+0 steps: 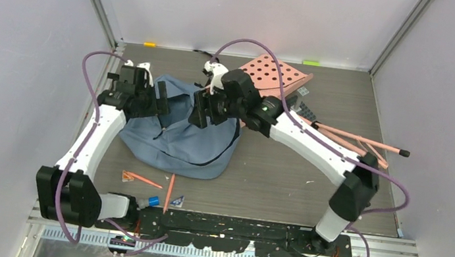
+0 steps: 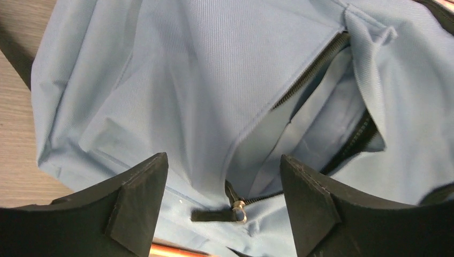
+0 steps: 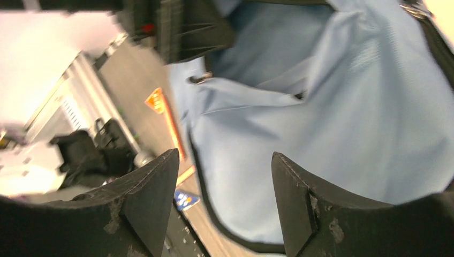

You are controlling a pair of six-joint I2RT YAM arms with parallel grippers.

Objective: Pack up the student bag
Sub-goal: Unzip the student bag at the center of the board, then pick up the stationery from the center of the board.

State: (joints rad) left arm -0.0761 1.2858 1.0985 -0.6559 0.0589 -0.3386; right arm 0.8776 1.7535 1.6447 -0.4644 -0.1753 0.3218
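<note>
The dusty-blue student bag [image 1: 174, 136] lies flat on the table, left of centre, with its black zipper partly undone. My left gripper [image 1: 161, 100] hangs open over the bag's far left part; its wrist view shows the bag [image 2: 203, 80], the opened zipper and the zipper pull [image 2: 235, 210] between the two fingers, untouched. My right gripper [image 1: 202, 110] hangs open over the bag's far right part; its wrist view shows the bag's blue fabric [image 3: 332, 123] and black edging under the fingers. Both grippers are empty.
A pink perforated board [image 1: 276, 76] lies at the back right of the bag. A folded pink tripod stand lies to the right. An orange pencil [image 1: 169, 191], an orange piece [image 1: 129, 176] and a small blue card [image 1: 176, 199] lie near the front edge.
</note>
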